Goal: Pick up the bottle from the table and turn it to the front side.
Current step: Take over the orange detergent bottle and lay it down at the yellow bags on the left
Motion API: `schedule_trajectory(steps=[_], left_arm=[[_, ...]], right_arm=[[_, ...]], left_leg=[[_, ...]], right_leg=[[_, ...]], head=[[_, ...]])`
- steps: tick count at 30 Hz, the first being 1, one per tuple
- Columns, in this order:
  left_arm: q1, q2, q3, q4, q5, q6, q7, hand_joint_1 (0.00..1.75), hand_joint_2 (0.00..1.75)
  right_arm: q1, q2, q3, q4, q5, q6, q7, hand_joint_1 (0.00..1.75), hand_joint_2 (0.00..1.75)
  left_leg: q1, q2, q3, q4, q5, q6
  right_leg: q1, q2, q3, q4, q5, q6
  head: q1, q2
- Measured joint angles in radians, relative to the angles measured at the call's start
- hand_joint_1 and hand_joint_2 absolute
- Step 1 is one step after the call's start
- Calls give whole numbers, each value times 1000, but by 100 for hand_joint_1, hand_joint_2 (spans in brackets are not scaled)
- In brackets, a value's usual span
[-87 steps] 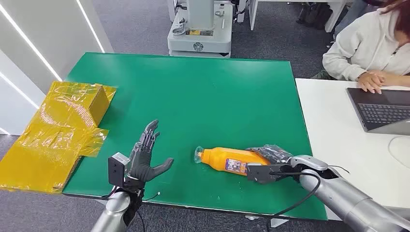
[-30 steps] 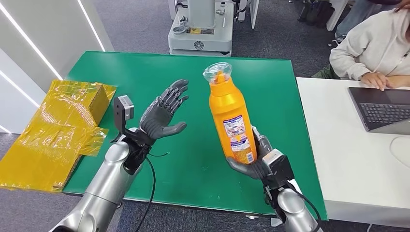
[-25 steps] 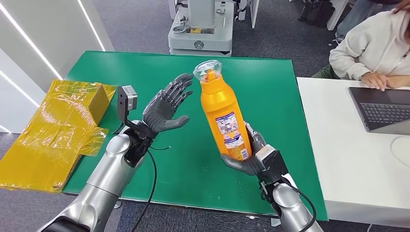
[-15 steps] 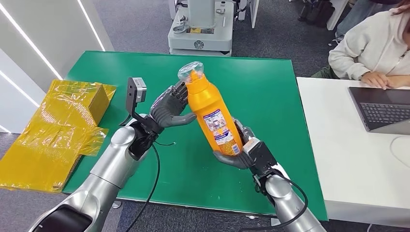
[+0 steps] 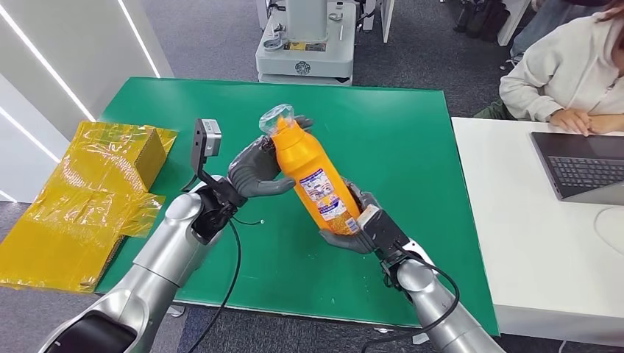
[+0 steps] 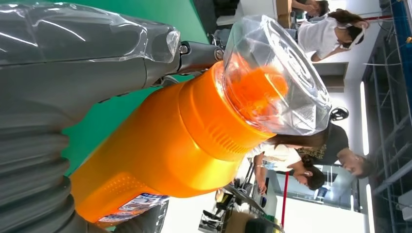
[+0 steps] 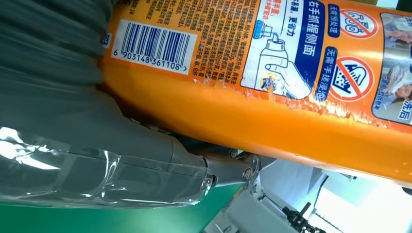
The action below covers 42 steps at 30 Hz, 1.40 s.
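An orange bottle (image 5: 309, 173) with a clear cap and a printed label is held in the air above the green table (image 5: 383, 125), tilted with its cap up and to the left. My right hand (image 5: 358, 226) grips its base from below; in the right wrist view the barcode side of the bottle (image 7: 272, 97) lies against that hand (image 7: 73, 136). My left hand (image 5: 250, 169) is open against the upper body near the neck, fingers behind. In the left wrist view a gap shows between the bottle's shoulder (image 6: 170, 145) and the left palm (image 6: 73, 73).
A box wrapped in yellow film (image 5: 96, 191) lies at the table's left edge. To the right stands a white table (image 5: 515, 220) with a laptop (image 5: 581, 169), where a person (image 5: 559, 73) sits. A grey machine base (image 5: 305, 44) stands beyond the table's far edge.
My right hand lifted the bottle off the table, stood it up and carried it leftward, tilting it. My left hand rose, met the bottle and stayed open against its upper part.
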Motion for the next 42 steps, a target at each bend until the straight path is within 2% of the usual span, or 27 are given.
schedule_trajectory(steps=[4,6,7,9,11,14,16,31,35,42], left_arm=[[1,0,-4,0,2,0,1,0,175],[1,0,-5,0,3,-1,2,6,175],[2,0,-5,1,5,-1,2,19,175],[2,0,-8,1,11,-3,2,88,175],[3,-4,-12,1,14,-2,3,146,175],[4,-14,-20,1,14,10,8,169,175],[4,-24,-23,1,15,22,10,175,175],[-13,-54,-37,15,73,36,33,175,175],[-32,-57,-52,38,63,50,19,175,175],[-60,-57,-71,53,-183,237,-82,175,175]], right_arm=[[-1,0,5,11,0,-3,-3,175,175],[-2,0,6,15,0,-5,-4,175,175],[-2,0,7,17,0,-6,-4,175,175],[-2,0,10,20,1,-10,-5,175,175],[-2,0,12,21,2,-15,-5,175,175],[-2,0,16,22,6,-20,-3,175,175],[-2,0,22,25,8,-23,-1,175,175],[-2,-1,26,34,-1,-61,11,175,175],[4,-4,18,23,-3,-69,12,4,175],[46,-32,-31,-62,-31,-55,17,0,175]], left_leg=[[0,0,0,0,0,0],[0,0,0,0,0,0],[0,0,0,0,0,0],[0,0,0,0,0,0],[0,0,0,0,0,0],[0,0,0,0,0,0],[0,0,0,0,0,0],[0,0,0,1,0,0],[0,1,0,1,0,0],[0,0,-1,1,0,0]], right_leg=[[0,0,0,0,0,0],[0,0,0,0,0,0],[0,0,0,0,0,0],[0,0,0,0,0,0],[0,0,0,0,0,0],[0,0,0,0,0,0],[0,0,0,0,0,0],[0,1,-1,0,0,0],[0,1,-1,0,0,0],[0,1,-1,0,0,0]], head=[[0,0],[0,0],[0,0],[0,0],[0,0],[0,0],[0,0],[0,0],[0,0],[0,0]])
